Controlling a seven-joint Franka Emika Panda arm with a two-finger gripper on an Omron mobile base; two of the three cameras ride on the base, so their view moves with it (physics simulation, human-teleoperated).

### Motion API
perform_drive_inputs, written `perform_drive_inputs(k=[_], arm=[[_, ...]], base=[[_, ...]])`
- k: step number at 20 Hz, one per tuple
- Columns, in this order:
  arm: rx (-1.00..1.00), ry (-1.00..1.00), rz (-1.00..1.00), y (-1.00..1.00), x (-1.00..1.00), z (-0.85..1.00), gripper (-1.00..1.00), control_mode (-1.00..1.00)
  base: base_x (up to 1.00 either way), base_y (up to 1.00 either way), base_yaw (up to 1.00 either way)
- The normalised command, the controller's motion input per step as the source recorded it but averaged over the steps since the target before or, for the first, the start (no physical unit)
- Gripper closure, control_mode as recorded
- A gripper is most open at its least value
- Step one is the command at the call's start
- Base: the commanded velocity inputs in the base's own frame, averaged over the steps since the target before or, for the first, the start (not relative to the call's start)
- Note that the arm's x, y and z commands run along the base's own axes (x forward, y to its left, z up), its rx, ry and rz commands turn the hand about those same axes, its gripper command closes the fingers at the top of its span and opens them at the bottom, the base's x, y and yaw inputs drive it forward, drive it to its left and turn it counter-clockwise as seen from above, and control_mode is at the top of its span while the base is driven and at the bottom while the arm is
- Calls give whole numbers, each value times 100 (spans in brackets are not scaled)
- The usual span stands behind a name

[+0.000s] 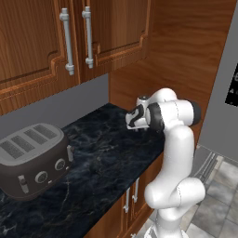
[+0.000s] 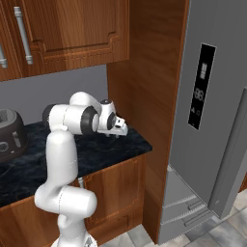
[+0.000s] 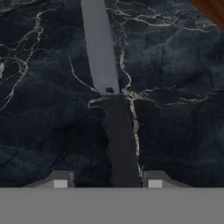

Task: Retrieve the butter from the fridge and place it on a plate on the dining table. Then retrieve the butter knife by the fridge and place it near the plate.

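Over the black marbled counter (image 1: 97, 153) in the left base view, the white arm bends down so its gripper (image 1: 132, 126) sits low at the far corner by the wooden side panel, with a dark toaster (image 1: 32, 158) well apart at the near left under the wooden wall cupboards (image 1: 56, 37). From the right base view, the gripper (image 2: 117, 132) hangs just above the counter's (image 2: 111, 144) end, near the grey fridge (image 2: 212, 106) with its black display panel (image 2: 201, 87). Down the hand view, the butter knife (image 3: 109, 100) lies flat on the marbled top (image 3: 175, 122), pale blade pointing away and dark handle running between the two fingertips (image 3: 60, 180), which stand on either side of it with gaps showing, so whether they yet pinch it I cannot tell
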Motion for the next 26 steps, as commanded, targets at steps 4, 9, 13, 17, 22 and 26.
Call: perform_drive_inputs(k=[4,9,13,17,22,26], arm=[[1,0,0,0,1,-10,100,-100],[0,0,0,1,3,4,100,-100],[0,3,-2,1,-46,43,100,-100],[0,16,-1,0,-100,61,100,-100],[0,13,0,0,-100,65,100,-100],[3,-1,0,0,-100,69,100,-100]], base=[[0,0,0],[0,0,0],[0,0,0],[0,0,0],[0,0,0],[0,0,0]])
